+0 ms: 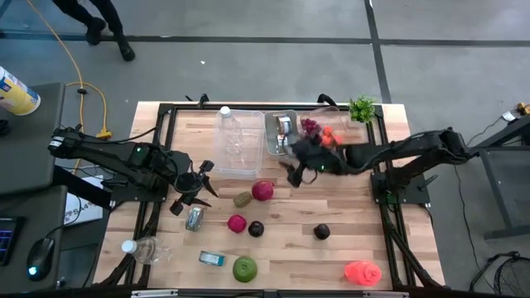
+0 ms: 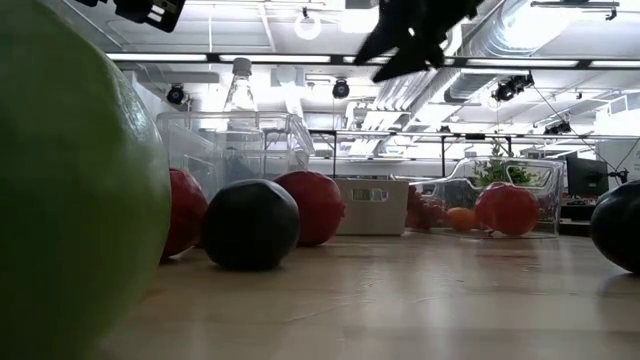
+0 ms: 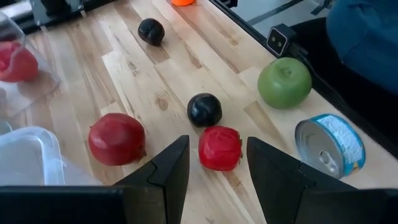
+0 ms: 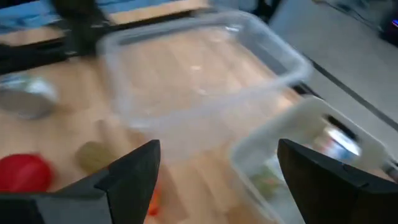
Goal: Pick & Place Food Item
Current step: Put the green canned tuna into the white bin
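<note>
Wooden tabletop (image 1: 348, 240): pale planks inside a black frame.
Near edge: green apple (image 1: 245, 268), tin can (image 1: 212, 258), orange-red item (image 1: 363, 272).
Middle: two dark fruits, red fruits (image 1: 262, 190) just beside them.
Left gripper (image 1: 195, 189): parted, empty.
Right gripper (image 1: 296, 170): spread wide, empty, near clear bins (image 1: 240, 142).
Beyond: grey floor, a person's legs.

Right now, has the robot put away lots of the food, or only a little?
Only a little. Some food sits in the clear bin at the back already. Both grippers are empty: right gripper open above the bins, left gripper open. The red fruit, green apple and dark fruits remain on the table.
</note>
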